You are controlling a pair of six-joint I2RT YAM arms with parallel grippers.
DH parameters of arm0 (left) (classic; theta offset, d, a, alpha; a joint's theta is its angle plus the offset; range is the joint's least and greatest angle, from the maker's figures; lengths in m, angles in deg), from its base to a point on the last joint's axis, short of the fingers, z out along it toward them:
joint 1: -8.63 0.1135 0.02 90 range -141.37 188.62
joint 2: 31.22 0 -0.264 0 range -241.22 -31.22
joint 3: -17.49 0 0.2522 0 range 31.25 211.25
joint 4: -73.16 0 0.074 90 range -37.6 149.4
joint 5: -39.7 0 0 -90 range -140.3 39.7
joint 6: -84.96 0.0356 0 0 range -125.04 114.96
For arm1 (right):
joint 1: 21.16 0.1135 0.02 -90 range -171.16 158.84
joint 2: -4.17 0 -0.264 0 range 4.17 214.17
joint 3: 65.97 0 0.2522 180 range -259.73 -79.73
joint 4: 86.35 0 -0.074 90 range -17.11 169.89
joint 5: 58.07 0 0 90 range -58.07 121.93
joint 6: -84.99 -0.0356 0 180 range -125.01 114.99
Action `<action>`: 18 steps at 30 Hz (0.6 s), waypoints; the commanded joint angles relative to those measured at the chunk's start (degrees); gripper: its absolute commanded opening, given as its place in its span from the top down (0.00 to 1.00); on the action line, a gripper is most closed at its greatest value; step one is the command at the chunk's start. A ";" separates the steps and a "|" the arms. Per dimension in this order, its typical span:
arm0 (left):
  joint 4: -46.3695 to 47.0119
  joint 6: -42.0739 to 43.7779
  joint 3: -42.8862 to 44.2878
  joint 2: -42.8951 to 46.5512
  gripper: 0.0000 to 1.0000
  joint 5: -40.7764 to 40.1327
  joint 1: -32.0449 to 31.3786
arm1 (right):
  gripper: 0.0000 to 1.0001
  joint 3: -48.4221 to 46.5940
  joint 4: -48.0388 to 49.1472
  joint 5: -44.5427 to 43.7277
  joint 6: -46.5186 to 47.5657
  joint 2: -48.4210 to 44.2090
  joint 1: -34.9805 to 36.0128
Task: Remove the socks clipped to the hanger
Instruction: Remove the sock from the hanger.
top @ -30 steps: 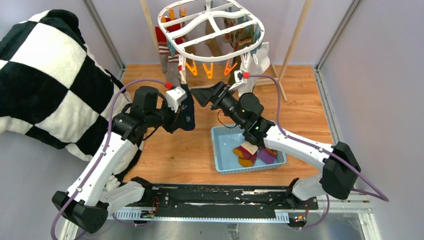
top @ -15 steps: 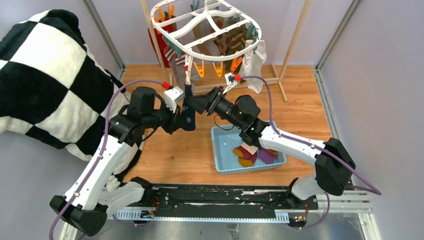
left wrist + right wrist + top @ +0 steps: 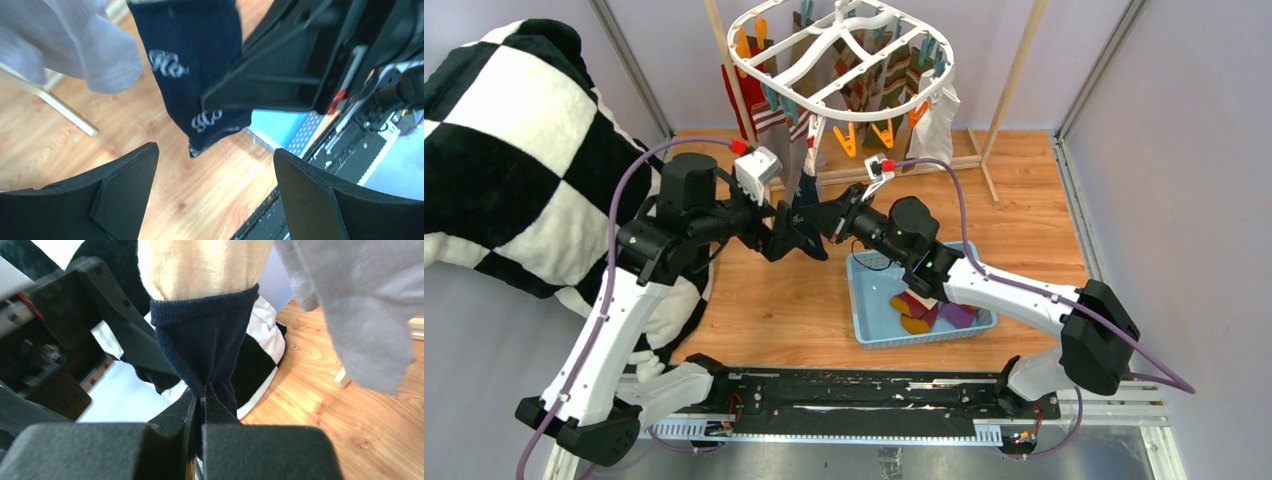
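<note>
Far L: checked blanket (image 3: 514, 130), not part of the job. L pincer (image 3: 215, 167) gapes wide, holding nothing, w/ the toe end of the navy sock (image 3: 195, 75) just ahead of its gap, not touching. That sock hangs pinned at the near rim of the white hanger (image 3: 735, 45), not yet off; cream cuff up top, grey sock (image 3: 365, 315) just beside it. R pincer (image 3: 201, 405) is clamped tight on the navy sock's lower part, coming in from the R. Further R, blue basket (image 3: 856, 300) on the bench (image 3: 754, 320) w/ a few socks in it. Risks, as I judge: a pull w/ the top end pinned could swing or tilt the whole hanger, or the fabric could slip out of that thin pinch. The two pincers sit v. close, so a sideways move could knock them together. Grey neighbour could snag & get dragged along.
</note>
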 commanded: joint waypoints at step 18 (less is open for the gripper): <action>-0.88 -6.39 30.26 -17.94 0.15 -8.53 -0.34 | 1.00 -6.73 -7.85 -5.62 8.07 1.85 4.29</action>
